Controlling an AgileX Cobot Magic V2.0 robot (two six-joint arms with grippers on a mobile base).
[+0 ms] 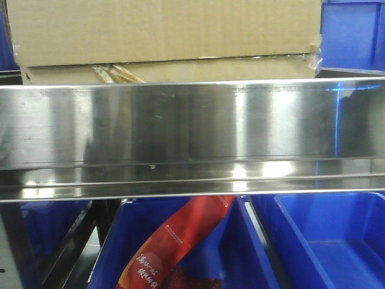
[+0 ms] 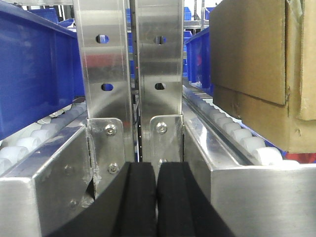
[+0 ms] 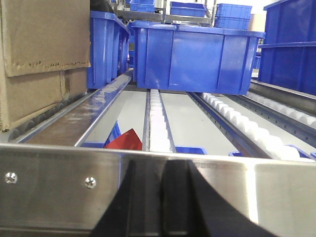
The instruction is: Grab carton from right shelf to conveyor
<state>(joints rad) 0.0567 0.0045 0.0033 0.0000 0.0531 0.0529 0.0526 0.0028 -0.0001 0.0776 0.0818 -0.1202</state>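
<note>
The brown carton (image 1: 168, 30) sits on the shelf just above the steel front rail (image 1: 192, 138), with a second cardboard layer under it. It also shows at the right of the left wrist view (image 2: 247, 54) on a roller track, and at the left edge of the right wrist view (image 3: 39, 39). My left gripper (image 2: 157, 197) is shut and empty, facing two steel uprights (image 2: 131, 74), with the carton to its right. My right gripper (image 3: 160, 197) is shut and empty, just before the steel rail (image 3: 59, 182), with the carton to its far left. No conveyor is in view.
Blue bins stand on the roller tracks (image 3: 155, 118) behind the rail, one large bin (image 3: 192, 59) straight ahead of the right gripper. A blue bin (image 2: 34, 69) is left of the uprights. Below the shelf are blue bins (image 1: 337, 241) and a red packet (image 1: 180, 235).
</note>
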